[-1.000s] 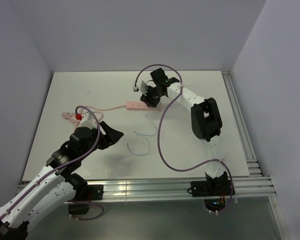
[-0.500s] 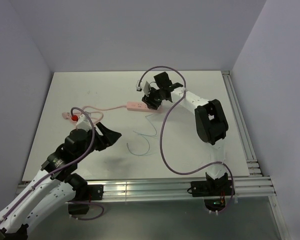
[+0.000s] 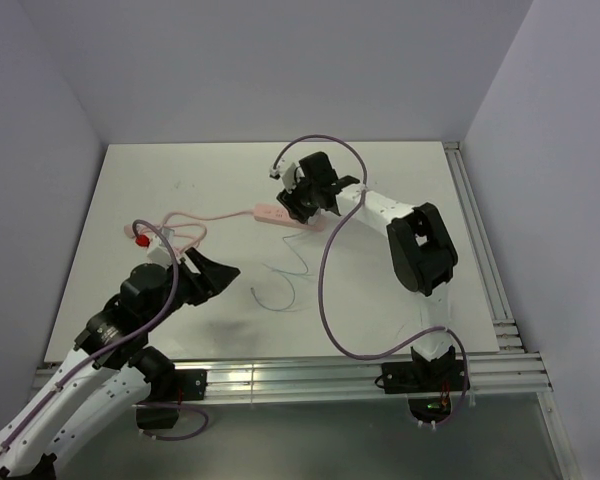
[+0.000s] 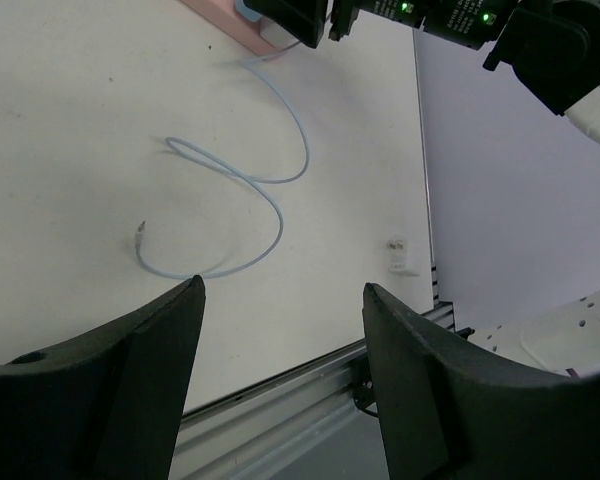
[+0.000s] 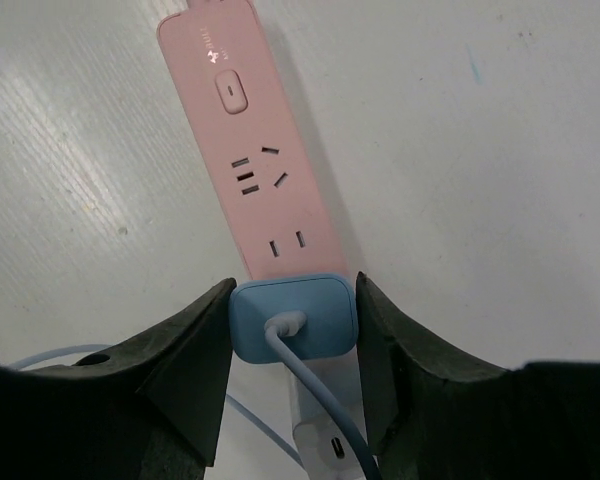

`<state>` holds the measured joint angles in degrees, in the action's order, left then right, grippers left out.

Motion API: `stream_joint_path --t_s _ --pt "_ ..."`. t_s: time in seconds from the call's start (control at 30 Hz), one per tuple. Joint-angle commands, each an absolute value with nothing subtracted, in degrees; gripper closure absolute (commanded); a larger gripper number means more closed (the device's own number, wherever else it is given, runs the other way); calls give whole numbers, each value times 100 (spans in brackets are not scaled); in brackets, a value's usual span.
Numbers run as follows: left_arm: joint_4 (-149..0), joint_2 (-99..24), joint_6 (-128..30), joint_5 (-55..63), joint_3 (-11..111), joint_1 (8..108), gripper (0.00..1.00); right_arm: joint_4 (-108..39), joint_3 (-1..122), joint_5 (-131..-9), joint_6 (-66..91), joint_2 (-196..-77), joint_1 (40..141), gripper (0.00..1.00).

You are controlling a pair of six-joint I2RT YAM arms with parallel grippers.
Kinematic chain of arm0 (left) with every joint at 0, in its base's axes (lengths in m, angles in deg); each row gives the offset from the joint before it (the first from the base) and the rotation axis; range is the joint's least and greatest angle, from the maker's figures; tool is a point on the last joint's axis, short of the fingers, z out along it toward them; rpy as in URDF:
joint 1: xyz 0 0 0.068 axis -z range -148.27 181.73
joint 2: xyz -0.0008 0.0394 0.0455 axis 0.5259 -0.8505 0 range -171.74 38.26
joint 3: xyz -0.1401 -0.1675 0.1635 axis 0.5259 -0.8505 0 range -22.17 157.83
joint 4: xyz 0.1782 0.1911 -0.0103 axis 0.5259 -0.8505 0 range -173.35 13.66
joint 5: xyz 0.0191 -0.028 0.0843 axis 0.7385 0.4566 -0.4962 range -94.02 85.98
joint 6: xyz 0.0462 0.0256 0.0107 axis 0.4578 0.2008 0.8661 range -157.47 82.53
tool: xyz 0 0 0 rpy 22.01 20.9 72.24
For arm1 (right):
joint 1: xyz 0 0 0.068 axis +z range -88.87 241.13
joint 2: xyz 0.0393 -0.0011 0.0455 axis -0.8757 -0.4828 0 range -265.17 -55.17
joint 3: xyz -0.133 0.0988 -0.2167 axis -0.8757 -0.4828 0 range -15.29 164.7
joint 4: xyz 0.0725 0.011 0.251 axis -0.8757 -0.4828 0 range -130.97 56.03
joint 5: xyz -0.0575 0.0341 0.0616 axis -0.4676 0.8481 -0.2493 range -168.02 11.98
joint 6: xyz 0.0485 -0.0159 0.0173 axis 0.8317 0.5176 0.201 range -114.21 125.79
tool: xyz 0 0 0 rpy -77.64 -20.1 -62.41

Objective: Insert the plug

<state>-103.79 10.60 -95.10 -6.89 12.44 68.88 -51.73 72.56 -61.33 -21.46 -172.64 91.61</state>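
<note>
Half done, we judge | step: seating plug (image 5: 293,318) over strip (image 5: 250,150), right end | right gripper (image 5: 292,340) pinches plug; left gripper (image 4: 280,300) spread, empty | next: we keep it square, press straight down

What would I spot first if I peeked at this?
The long pink power strip lies toward the far side of the white table. At one end of it, the right gripper pinches a small light-blue plug. The plug's thin pale cable curls in loops across the table.
</note>
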Motion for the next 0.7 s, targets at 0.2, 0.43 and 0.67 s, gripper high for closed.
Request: stream_joint_path --t_s 0.2,0.43,0.67 --pt "-10544 1259 -9557 -823 1422 6864 31 -6913 6399 -5332 560 -17725 9972 100" --pt "-10675 1417 -9592 -902 1387 6856 31 -5940 5389 -5305 992 -17349 9989 100" --pt "-10649 1444 -9583 -894 1387 6856 31 -5129 4571 -6264 1370 -16636 10437 100"
